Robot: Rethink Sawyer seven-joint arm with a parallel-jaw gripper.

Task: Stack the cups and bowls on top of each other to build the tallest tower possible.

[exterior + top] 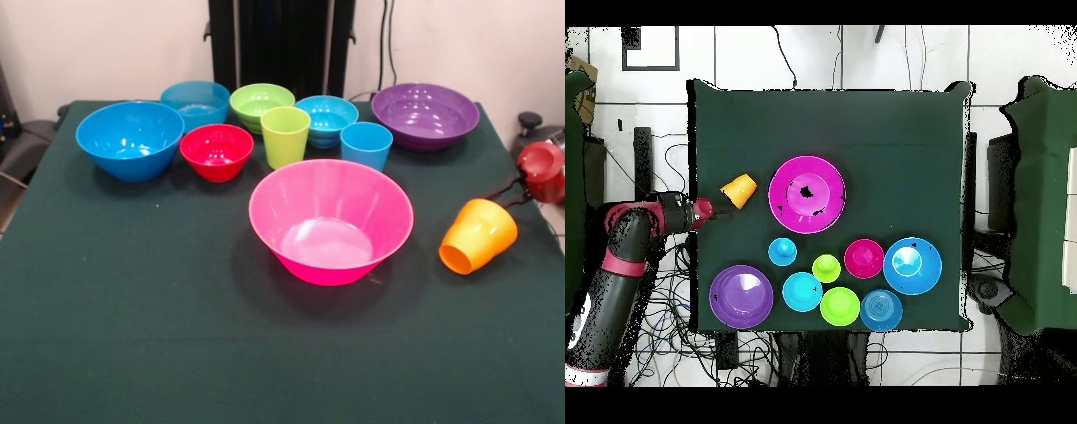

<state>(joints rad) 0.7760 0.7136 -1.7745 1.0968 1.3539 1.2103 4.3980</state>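
- No tower has been begun: nothing is seen stacked, and every piece rests singly on the dark green cloth-covered surface (115, 336).
- The huge glossy pink plastic bowl (331, 221) sits upright and empty near the middle of the surface, apart from the rest; it is judged the likely base.
- The orange stepped plastic cup (478, 235) is tilted on its side, base turned toward the front camera, near the surface's edge just beside the pink bowl; in the overhead view it lies between that bowl and the arm.
- The gripper (523, 190) is seen open beside the orange cup, so that cup is judged not to be in hand.
- Behind the pink bowl stand the lime green plastic cup (285, 136) and the light blue plastic cup (366, 145), both upright and unstacked.
- Further back lie the small red bowl (216, 151), the large blue bowl (130, 140), the small blue bowl (195, 102), the lime green bowl (261, 103), the ribbed cyan bowl (327, 119) and the wide purple bowl (425, 115), all open side up.
- All the stacking is therefore judged to remain: nine pieces are still to be placed.
- The red and black arm (627, 245) reaches in from beyond the surface's side.
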